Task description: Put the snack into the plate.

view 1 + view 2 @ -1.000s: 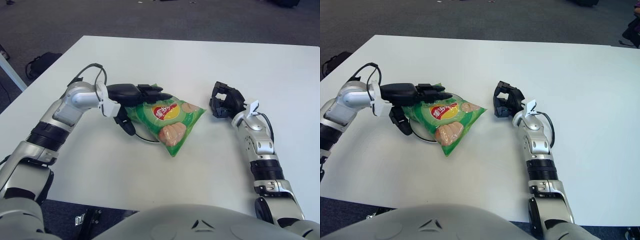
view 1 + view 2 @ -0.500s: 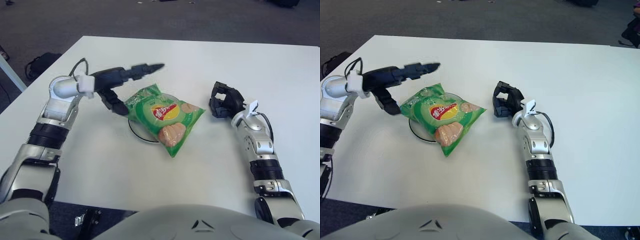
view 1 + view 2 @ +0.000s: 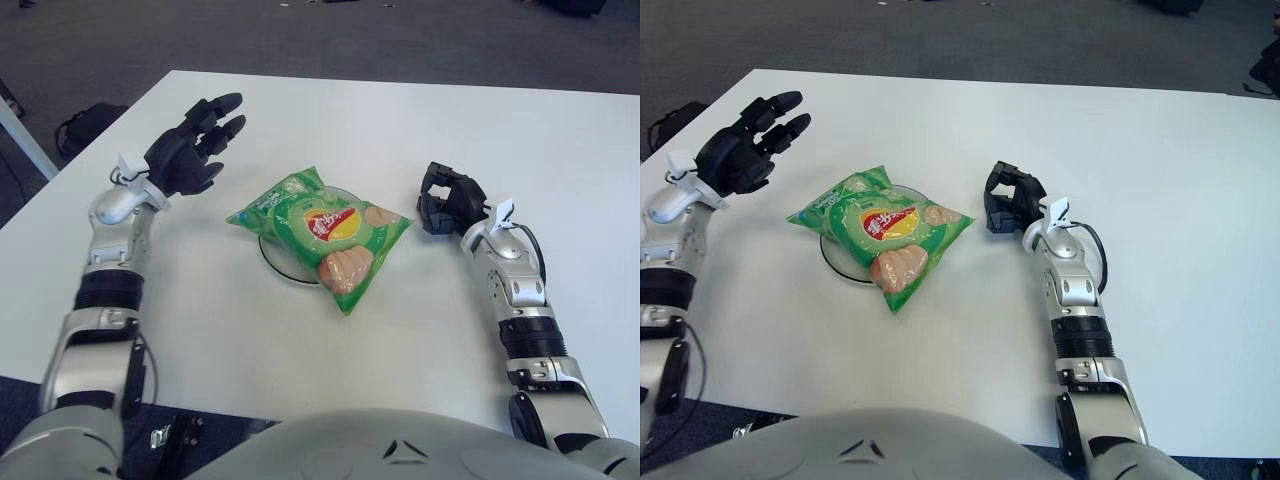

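Note:
A green snack bag [image 3: 322, 232] lies flat on a clear round plate [image 3: 275, 260], covering most of it, near the middle of the white table. My left hand [image 3: 195, 145] is raised to the left of the bag with its fingers spread and holds nothing. My right hand [image 3: 448, 200] rests on the table to the right of the bag, fingers curled and empty.
The white table [image 3: 380, 130] stretches back and to the right. Dark carpet lies beyond its far edge. A black bag [image 3: 82, 126] sits on the floor at the left.
My left hand has let go of the snack bag, opened, and drawn back up and to the left. The bag stays on the plate. My right hand has not moved.

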`<action>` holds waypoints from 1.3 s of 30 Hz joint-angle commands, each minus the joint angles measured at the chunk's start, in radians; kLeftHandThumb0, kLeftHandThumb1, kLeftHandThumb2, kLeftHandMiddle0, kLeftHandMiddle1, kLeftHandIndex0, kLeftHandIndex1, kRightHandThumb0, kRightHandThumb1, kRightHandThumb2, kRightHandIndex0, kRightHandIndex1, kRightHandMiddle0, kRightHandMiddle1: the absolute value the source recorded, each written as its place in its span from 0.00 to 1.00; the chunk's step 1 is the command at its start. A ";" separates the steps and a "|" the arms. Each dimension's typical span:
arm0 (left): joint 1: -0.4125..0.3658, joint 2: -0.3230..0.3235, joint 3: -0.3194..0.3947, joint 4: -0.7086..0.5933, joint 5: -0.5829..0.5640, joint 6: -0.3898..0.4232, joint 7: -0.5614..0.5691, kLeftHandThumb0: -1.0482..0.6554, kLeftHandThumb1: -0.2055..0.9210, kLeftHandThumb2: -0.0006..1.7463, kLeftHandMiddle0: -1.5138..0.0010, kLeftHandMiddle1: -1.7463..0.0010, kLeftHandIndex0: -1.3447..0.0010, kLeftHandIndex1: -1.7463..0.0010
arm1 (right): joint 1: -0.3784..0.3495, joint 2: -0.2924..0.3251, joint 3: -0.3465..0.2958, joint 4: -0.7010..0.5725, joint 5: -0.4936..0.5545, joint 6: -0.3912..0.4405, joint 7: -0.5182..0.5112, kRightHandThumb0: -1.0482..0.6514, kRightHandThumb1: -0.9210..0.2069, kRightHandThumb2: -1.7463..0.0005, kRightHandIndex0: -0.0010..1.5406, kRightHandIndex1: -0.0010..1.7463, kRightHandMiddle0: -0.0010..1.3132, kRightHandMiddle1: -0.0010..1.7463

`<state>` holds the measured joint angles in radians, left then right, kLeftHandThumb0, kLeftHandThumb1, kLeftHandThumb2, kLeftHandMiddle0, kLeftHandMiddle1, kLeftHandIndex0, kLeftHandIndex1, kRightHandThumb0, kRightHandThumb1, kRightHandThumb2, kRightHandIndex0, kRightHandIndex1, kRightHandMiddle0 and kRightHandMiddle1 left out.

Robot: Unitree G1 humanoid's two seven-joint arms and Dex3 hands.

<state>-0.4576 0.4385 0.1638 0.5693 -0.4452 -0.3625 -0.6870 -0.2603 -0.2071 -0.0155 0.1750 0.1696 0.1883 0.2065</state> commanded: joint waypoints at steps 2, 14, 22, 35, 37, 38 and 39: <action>-0.005 -0.070 0.065 0.043 0.004 0.024 0.133 0.18 0.92 0.30 0.75 0.54 0.97 0.34 | 0.061 0.003 0.024 0.044 -0.032 0.096 -0.005 0.33 0.58 0.21 0.77 1.00 0.50 1.00; 0.049 -0.164 0.114 0.201 0.120 -0.009 0.381 0.36 0.65 0.60 0.45 0.02 0.67 0.01 | 0.070 -0.003 0.022 0.032 -0.031 0.100 -0.009 0.33 0.58 0.21 0.77 1.00 0.50 1.00; 0.015 -0.175 0.140 0.251 0.139 0.079 0.497 0.35 0.53 0.70 0.26 0.00 0.59 0.00 | 0.078 -0.007 0.025 0.015 -0.039 0.114 -0.015 0.33 0.58 0.21 0.77 1.00 0.50 1.00; 0.063 -0.189 0.134 0.153 0.137 0.176 0.471 0.34 0.49 0.73 0.14 0.00 0.56 0.00 | 0.089 -0.012 0.030 -0.005 -0.046 0.121 -0.016 0.33 0.58 0.22 0.77 1.00 0.49 1.00; 0.069 -0.191 0.132 0.144 0.141 0.182 0.476 0.34 0.49 0.73 0.13 0.00 0.56 0.00 | 0.090 -0.011 0.029 -0.006 -0.047 0.121 -0.015 0.33 0.58 0.22 0.77 1.00 0.49 1.00; 0.072 -0.192 0.131 0.138 0.144 0.185 0.478 0.34 0.50 0.73 0.13 0.00 0.56 0.00 | 0.091 -0.011 0.029 -0.008 -0.048 0.121 -0.015 0.33 0.58 0.22 0.77 1.00 0.49 1.00; 0.079 -0.193 0.127 0.128 0.152 0.189 0.486 0.34 0.50 0.73 0.13 0.00 0.56 0.00 | 0.092 -0.010 0.028 -0.010 -0.049 0.120 -0.016 0.33 0.58 0.22 0.78 1.00 0.49 1.00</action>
<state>-0.4338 0.2678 0.3023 0.6873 -0.3079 -0.2233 -0.2077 -0.2397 -0.2094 -0.0021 0.1213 0.1471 0.2243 0.1905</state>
